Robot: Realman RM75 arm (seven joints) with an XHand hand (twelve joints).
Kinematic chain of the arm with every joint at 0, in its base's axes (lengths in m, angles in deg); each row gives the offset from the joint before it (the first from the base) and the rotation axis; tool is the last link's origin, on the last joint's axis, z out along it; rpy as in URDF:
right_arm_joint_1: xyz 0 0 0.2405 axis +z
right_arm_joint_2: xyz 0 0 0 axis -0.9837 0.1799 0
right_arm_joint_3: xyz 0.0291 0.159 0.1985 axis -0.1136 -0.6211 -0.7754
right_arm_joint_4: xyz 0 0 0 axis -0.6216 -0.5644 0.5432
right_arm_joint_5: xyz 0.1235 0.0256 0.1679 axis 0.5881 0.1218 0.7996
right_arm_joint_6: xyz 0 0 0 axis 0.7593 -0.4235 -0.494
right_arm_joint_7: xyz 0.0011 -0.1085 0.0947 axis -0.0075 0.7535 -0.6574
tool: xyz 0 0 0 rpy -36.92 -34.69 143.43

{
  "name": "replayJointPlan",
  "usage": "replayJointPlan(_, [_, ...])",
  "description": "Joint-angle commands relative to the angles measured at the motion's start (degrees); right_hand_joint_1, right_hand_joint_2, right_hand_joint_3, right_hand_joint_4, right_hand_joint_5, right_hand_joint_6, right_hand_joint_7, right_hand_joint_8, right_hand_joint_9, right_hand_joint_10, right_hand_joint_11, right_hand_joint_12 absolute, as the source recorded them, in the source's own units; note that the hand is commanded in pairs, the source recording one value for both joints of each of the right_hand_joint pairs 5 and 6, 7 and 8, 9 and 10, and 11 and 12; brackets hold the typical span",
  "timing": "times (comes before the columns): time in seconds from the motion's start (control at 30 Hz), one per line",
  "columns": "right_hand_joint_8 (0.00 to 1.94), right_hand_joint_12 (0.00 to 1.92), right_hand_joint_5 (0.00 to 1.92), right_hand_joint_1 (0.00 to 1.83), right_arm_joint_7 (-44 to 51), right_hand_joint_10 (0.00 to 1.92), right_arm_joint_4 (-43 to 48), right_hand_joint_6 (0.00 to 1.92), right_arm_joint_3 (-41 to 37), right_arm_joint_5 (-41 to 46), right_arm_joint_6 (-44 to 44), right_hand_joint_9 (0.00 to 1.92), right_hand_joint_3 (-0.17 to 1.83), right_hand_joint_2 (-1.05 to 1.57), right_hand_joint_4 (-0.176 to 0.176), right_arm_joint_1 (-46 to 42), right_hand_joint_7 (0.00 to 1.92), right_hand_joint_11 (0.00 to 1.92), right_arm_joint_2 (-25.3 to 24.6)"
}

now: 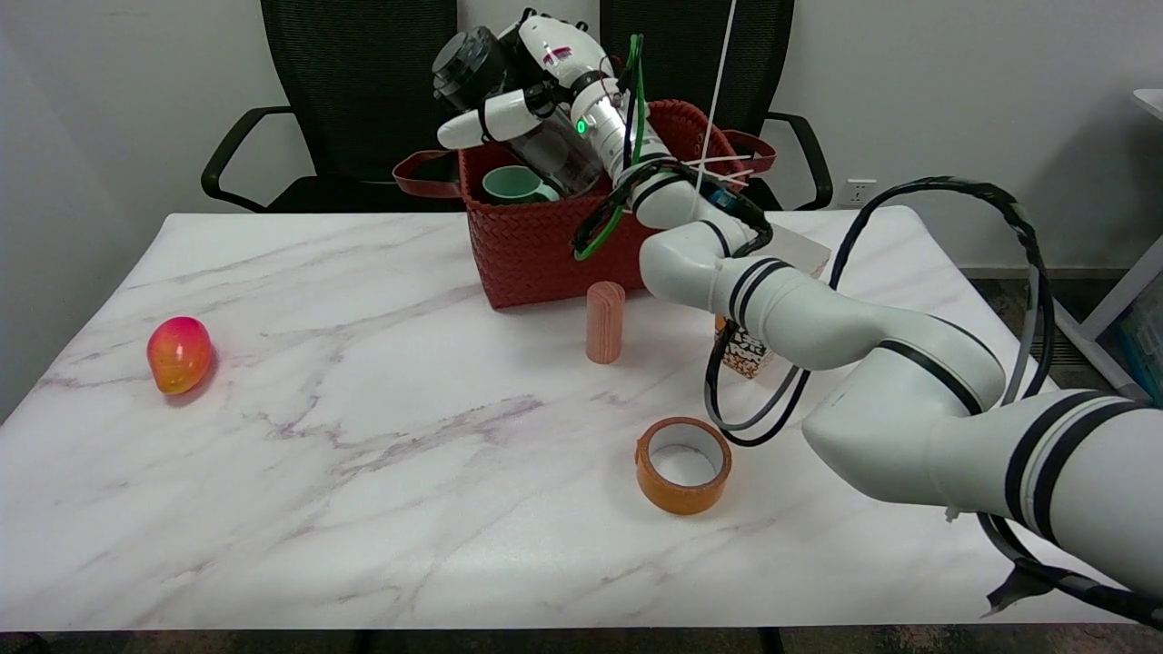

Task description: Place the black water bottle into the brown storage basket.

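I have the right robot hand wrapped around the black water bottle, tilted over the brown storage basket to lower it beside the green mug.

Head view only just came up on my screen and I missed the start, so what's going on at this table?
The right robot hand grips the black water bottle, tilted, over the brown storage basket at the table's far side. The bottle's lower end dips inside the basket beside a green mug, but the hand has not let go. On the marble table lie a mango, a pink cylinder, a roll of orange tape and a patterned box partly behind the arm.
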Motion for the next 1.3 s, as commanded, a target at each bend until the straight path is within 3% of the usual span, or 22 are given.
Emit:
replayJointPlan(0.03, [1.43, 0.53, 1.17, 0.78, 2.86, 1.22, -2.89, 1.17, -0.31, 1.95, -0.68, 1.22, -0.17, 0.89, 0.000, 0.04, 1.43, 0.53, 0.08])
replayJointPlan(0.57, [1.42, 0.53, 1.20, 0.75, 7.76, 1.21, -3.78, 1.20, -0.31, 9.48, -0.68, 1.21, -0.17, 0.95, 0.000, -0.51, 1.42, 0.53, 1.07])
replayJointPlan(0.77, [1.37, 0.41, 1.18, 0.74, 7.13, 1.09, -3.16, 1.18, 0.17, 9.52, -0.13, 1.09, -0.17, 0.95, 0.000, -1.20, 1.37, 0.41, 1.07])
replayJointPlan(1.3, [1.33, 0.36, 1.15, 0.73, 6.52, 1.03, -0.76, 1.15, 0.89, 9.45, 1.84, 1.03, -0.17, 0.90, 0.000, -4.49, 1.33, 0.36, 0.36])
